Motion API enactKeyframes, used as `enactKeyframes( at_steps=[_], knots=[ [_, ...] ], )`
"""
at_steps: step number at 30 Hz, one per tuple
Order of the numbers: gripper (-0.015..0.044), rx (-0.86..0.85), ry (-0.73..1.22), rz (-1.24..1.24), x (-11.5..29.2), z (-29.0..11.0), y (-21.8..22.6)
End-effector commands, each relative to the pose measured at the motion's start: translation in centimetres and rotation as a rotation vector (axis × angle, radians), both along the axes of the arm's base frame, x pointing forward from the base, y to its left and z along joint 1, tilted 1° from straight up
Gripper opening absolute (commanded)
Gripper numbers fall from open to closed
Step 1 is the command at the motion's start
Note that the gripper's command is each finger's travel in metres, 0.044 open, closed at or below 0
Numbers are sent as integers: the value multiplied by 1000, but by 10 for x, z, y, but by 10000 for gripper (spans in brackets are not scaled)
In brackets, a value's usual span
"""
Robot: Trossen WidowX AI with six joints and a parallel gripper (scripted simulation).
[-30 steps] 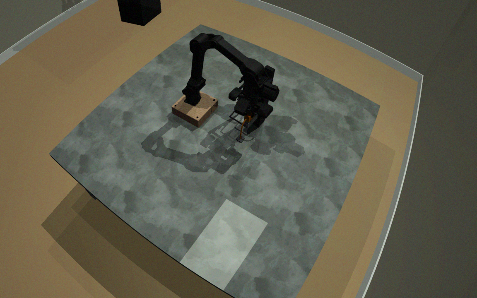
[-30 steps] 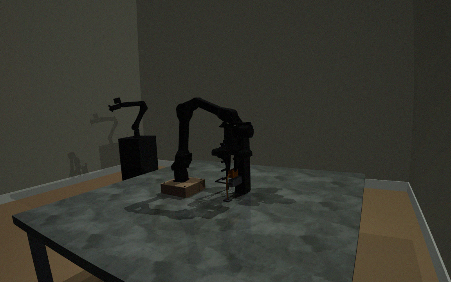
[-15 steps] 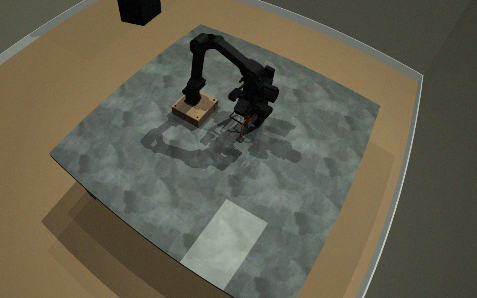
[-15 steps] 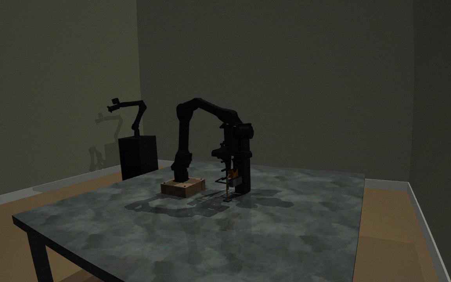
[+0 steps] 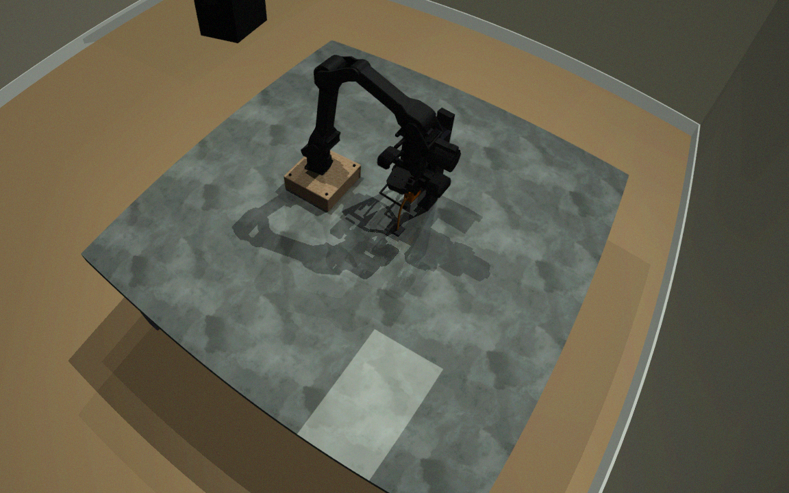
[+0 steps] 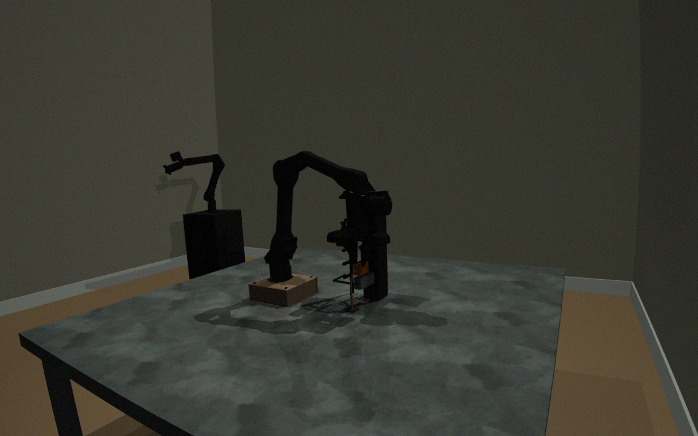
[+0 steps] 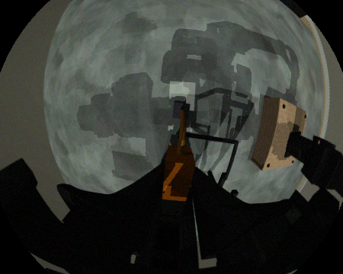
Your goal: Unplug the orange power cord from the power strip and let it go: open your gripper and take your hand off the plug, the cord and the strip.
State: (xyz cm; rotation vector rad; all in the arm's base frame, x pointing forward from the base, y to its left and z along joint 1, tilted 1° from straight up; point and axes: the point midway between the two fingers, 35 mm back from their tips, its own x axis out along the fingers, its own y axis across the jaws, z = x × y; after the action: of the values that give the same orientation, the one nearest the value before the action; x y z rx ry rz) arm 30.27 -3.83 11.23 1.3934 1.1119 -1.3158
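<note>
My gripper (image 5: pixel 409 199) (image 6: pixel 362 269) (image 7: pixel 177 170) points straight down and is shut on the orange plug (image 5: pixel 409 196) (image 6: pixel 361 266) (image 7: pixel 177 173), holding it a little above the table. The thin orange cord (image 5: pixel 400 216) (image 6: pixel 351 295) (image 7: pixel 182 129) hangs from the plug down to the table top, where it ends at a small dark piece. A small grey block (image 6: pixel 365 280) sits just under the plug between the fingers. A frame of thin black bars (image 5: pixel 385 197) (image 6: pixel 340 279) (image 7: pixel 214 138) stands next to the plug. I cannot make out the power strip as a solid body.
The arm stands on a wooden base block (image 5: pixel 324 181) (image 6: pixel 281 290) (image 7: pixel 275 132) left of the gripper. A black pedestal (image 5: pixel 229 18) (image 6: pixel 213 241) carrying a small second arm stands off the table at the back left. A pale rectangle (image 5: pixel 372 401) marks the table's near edge.
</note>
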Motion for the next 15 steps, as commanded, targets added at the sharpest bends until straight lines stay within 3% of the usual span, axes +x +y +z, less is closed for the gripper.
enactKeyframes(
  at_steps=[1, 15],
  knots=[
    [0, -27, 3, -10, -2, 0, -16],
    [0, -30, 5, -11, -7, 0, -39]
  ],
)
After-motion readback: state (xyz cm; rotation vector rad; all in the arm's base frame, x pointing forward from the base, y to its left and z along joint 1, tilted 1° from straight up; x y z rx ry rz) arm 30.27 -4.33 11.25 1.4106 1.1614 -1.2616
